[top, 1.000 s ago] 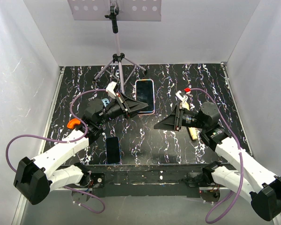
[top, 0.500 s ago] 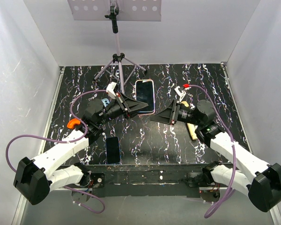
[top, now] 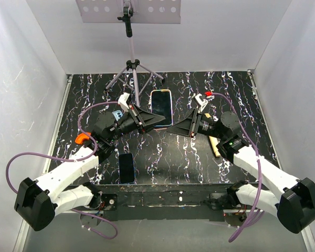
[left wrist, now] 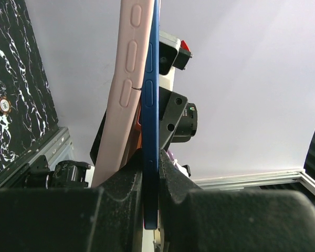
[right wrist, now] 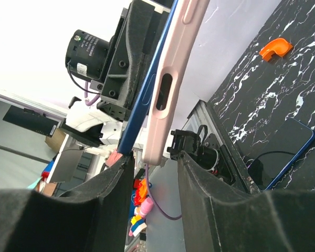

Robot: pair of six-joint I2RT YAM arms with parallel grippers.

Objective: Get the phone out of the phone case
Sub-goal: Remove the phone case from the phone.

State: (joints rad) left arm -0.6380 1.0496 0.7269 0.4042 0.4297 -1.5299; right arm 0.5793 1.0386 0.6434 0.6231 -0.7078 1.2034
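The blue phone (top: 161, 107) sits in a pink case and is held up off the table. My left gripper (top: 158, 122) is shut on the phone's near end. In the left wrist view the blue phone edge (left wrist: 151, 131) is pinched between my left gripper's (left wrist: 151, 210) fingers, and the pink case (left wrist: 123, 94) has come away from it on the left side. My right gripper (top: 170, 129) is open right by the phone. In the right wrist view the end of the pink case (right wrist: 168, 79) and the blue phone (right wrist: 144, 105) reach between the spread fingers of my right gripper (right wrist: 155, 168).
A second dark phone (top: 126, 167) lies flat near the front edge, also in the right wrist view (right wrist: 283, 157). An orange piece (top: 82, 138) lies at the left. A tripod (top: 132, 68) stands at the back. A tan object (top: 216, 148) lies under the right arm.
My right gripper has moved left and up to the phone, and its open fingers now straddle the case's end. The left gripper has kept the phone still.
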